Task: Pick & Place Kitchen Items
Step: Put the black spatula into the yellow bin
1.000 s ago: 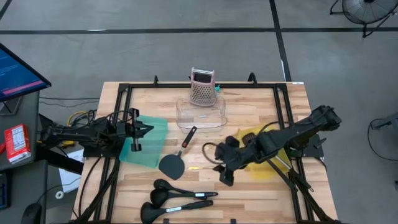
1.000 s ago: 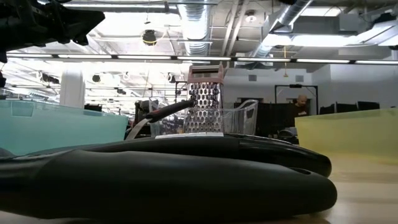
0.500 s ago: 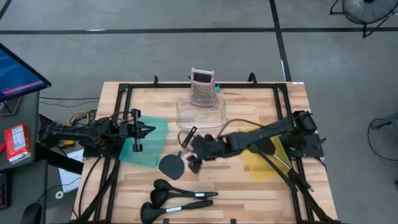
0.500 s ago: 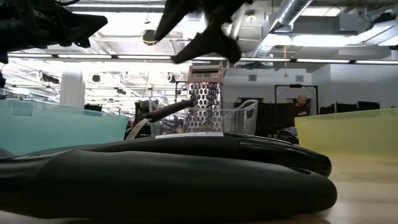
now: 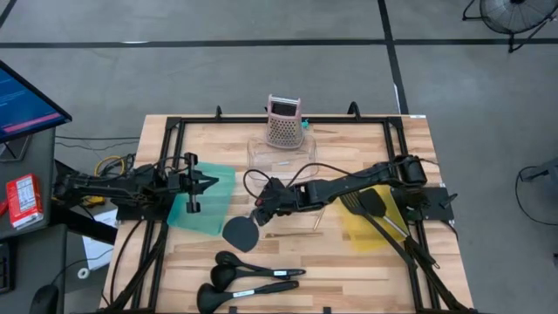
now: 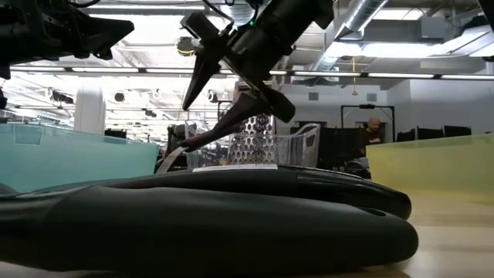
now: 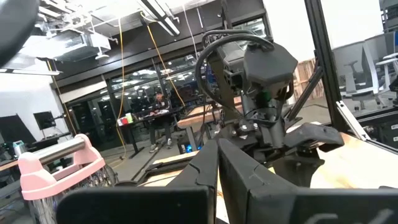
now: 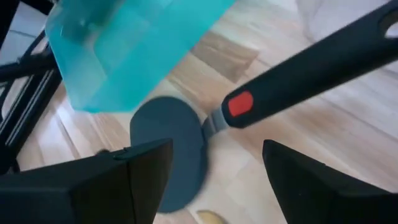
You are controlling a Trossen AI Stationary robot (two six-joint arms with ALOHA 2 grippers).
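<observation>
A black spatula with a red mark on its handle (image 5: 264,194) lies on the table, its round head (image 5: 240,233) toward the near edge; the right wrist view shows it too (image 8: 239,102). My right gripper (image 5: 261,208) is open just above the handle, one finger on each side (image 8: 214,180), touching nothing; it also shows in the low view (image 6: 231,77). My left gripper (image 5: 207,182) waits shut and empty over the teal bin (image 5: 205,205). Black ladles (image 5: 248,262) lie near the near edge. A pale stick (image 5: 292,233) lies right of the spatula's head. A slotted turner (image 5: 362,202) lies in the yellow bin (image 5: 370,231).
A clear container (image 5: 283,159) stands behind the spatula, with the pink grater (image 5: 284,122) at the far edge behind it. A black frame (image 5: 170,131) runs around the table top. A person (image 6: 374,127) sits far off in the room.
My right gripper has gone from beside the yellow bin toward the table's left and down, and now hangs open over the red-marked spatula handle. The spatula, the ladles and my left arm have kept still.
</observation>
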